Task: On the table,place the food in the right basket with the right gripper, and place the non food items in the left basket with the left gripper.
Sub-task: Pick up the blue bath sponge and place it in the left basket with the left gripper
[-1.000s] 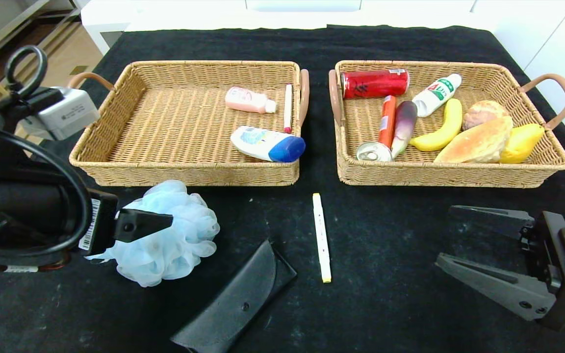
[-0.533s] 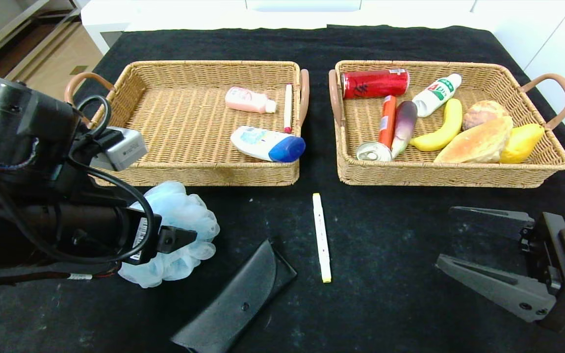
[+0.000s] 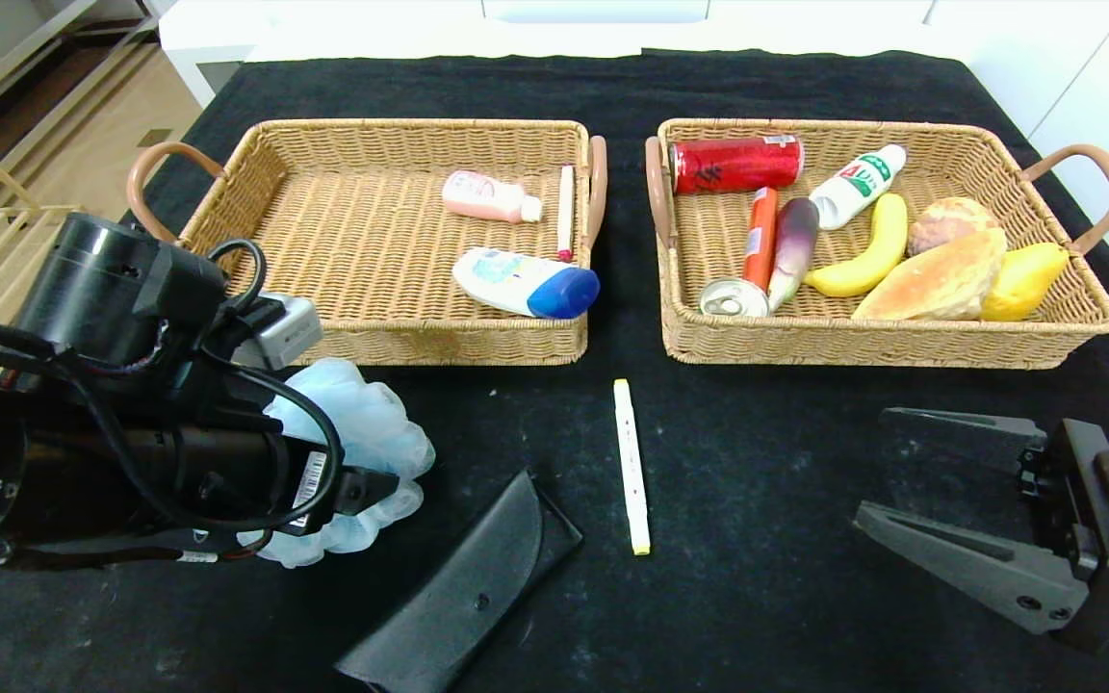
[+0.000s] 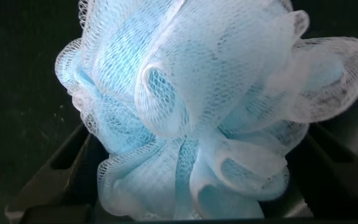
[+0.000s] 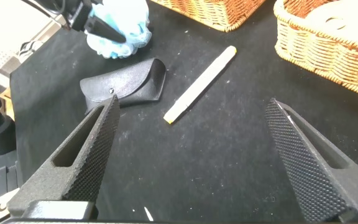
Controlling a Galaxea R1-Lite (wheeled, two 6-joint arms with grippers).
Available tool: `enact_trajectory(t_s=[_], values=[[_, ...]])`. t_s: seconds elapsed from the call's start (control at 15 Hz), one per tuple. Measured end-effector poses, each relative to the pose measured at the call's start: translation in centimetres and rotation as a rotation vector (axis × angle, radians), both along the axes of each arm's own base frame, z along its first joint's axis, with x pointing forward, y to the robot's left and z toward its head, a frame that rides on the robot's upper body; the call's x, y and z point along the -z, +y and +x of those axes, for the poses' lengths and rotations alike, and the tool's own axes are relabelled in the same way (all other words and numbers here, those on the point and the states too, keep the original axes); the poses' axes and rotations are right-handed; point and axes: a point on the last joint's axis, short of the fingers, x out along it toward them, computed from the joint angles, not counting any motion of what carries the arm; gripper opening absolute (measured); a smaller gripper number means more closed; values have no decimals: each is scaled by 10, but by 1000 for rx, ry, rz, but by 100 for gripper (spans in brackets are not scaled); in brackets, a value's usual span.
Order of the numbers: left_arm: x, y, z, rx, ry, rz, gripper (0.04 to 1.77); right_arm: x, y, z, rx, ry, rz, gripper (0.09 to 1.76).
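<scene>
Black cloth table (image 3: 757, 597) carries the pale blue mesh bath pouf (image 3: 372, 433) between the left gripper's (image 3: 362, 486) spread fingers, which should close deep around its core, then lift toward the tan wicker left basket (image 3: 362, 342) at twelve o'clock, while the right gripper (image 3: 940, 491) waits open at four o'clock.

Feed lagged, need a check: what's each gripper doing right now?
Left gripper: open, fingers on either side of the blue bath pouf, not closed on it.
Right gripper: open, holding nothing, above the table near the marker.

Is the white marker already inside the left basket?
No, the marker lies on the black table, in front of both baskets.
</scene>
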Motion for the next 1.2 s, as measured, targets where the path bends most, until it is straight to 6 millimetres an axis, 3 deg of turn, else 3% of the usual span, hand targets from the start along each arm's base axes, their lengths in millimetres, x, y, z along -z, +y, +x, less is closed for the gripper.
enact_trajectory(t_s=[0.33,0.4,0.6,0.8,0.93,1.2], values=[[6,1,5,-14,16,7,172,0,0,0,-3,0,0,171],[7,1,5,-14,17,7,164,0,0,0,-3,1,-1,171],[8,1,5,-14,21,10,117,0,0,0,-3,1,-1,171],[11,2,4,-13,32,15,88,0,0,0,-3,0,0,171],[12,2,4,-12,36,16,75,0,0,0,-3,-1,0,171],[13,2,3,-12,39,17,70,-1,0,-3,-10,-8,3,171]])
